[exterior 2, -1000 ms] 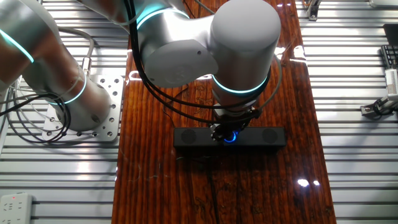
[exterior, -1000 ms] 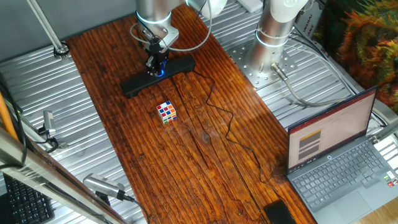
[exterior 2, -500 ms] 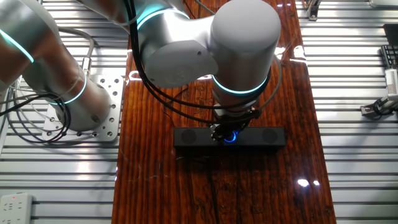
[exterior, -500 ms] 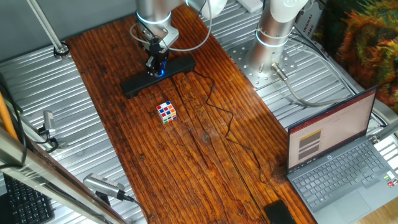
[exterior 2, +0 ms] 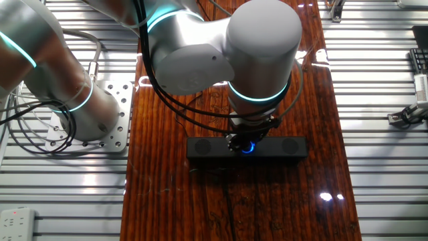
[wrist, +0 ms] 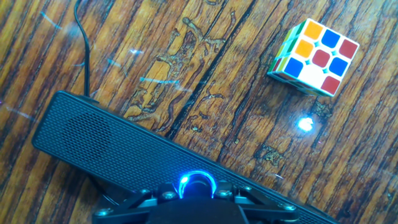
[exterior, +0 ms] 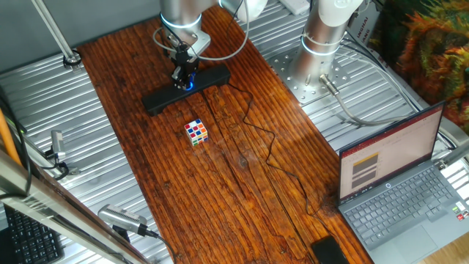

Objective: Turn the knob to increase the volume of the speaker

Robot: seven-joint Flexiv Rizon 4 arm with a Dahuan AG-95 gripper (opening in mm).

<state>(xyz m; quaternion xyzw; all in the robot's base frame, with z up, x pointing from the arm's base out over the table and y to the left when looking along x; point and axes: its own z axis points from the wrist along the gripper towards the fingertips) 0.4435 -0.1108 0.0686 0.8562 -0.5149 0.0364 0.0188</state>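
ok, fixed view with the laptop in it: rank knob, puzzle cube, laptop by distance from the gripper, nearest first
1. knob: at the gripper fingertips, mid-speaker.
2. puzzle cube: on the wood, just in front of the speaker.
3. laptop: far corner, partly on the wooden board.

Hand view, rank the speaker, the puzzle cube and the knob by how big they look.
1. The speaker, largest.
2. The puzzle cube.
3. The knob, smallest, partly hidden by the tool.

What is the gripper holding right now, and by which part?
The gripper is closed around the knob, the blue-lit dial at the middle of the speaker.
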